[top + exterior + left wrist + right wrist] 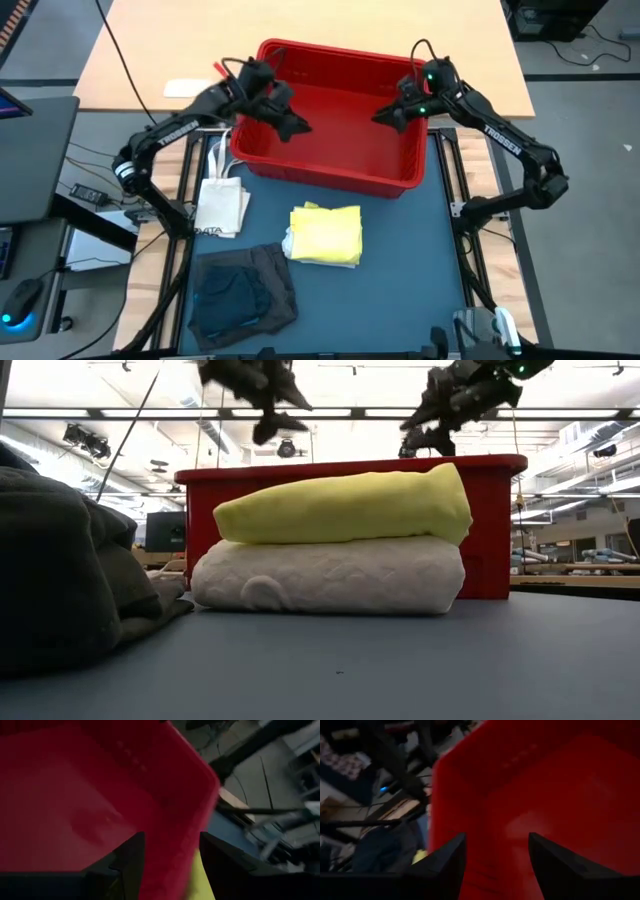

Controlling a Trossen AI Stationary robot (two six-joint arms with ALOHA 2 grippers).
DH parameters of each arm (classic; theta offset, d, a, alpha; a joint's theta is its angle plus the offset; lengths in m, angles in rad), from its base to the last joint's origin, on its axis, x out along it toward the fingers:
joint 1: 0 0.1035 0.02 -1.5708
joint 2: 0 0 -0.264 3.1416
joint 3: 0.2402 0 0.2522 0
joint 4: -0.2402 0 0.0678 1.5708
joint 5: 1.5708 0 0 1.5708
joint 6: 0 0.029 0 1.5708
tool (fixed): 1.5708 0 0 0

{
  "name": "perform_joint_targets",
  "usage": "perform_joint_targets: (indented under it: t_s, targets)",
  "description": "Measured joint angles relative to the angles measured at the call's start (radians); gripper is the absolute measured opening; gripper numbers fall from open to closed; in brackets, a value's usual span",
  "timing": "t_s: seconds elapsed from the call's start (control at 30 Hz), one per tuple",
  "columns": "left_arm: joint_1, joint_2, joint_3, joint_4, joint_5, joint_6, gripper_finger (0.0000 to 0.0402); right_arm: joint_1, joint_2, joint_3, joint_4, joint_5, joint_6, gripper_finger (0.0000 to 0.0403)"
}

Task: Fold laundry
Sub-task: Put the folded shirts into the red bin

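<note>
Since the red bin (pixel 335 150) at twelve o'clock looks empty, I hold left hand (pixel 297 127) and right hand (pixel 385 117) above it, both part-open and carrying nothing.

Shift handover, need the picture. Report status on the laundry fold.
Left gripper and right gripper over the red bin, jaws open, empty. Yellow garment folded atop white one; dark pile beside. Nothing in the way.

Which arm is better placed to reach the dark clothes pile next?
Left, probably. The dark pile lies on the table's left side, nearer the left gripper. The right gripper hovers over the red bin's right side.
</note>
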Motion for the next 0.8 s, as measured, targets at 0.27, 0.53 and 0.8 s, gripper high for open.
perform_joint_targets:
  t_s: [0.27,0.53,0.8]
  targets:
    - [-0.108,-0.072,0.049,-0.294,-0.132,-0.035,0.0192,0.143,-0.115,0.000,0.000,0.067,0.004,0.0217]
    - [-0.290,-0.355,-0.364,0.025,-0.205,-0.382,0.0192,0.366,-0.213,0.000,-0.032,0.206,0.185,0.0217]
    - [-0.578,-0.542,-0.663,0.196,-0.392,-0.686,0.0233,0.702,-0.193,0.001,0.017,0.499,0.510,0.0217]
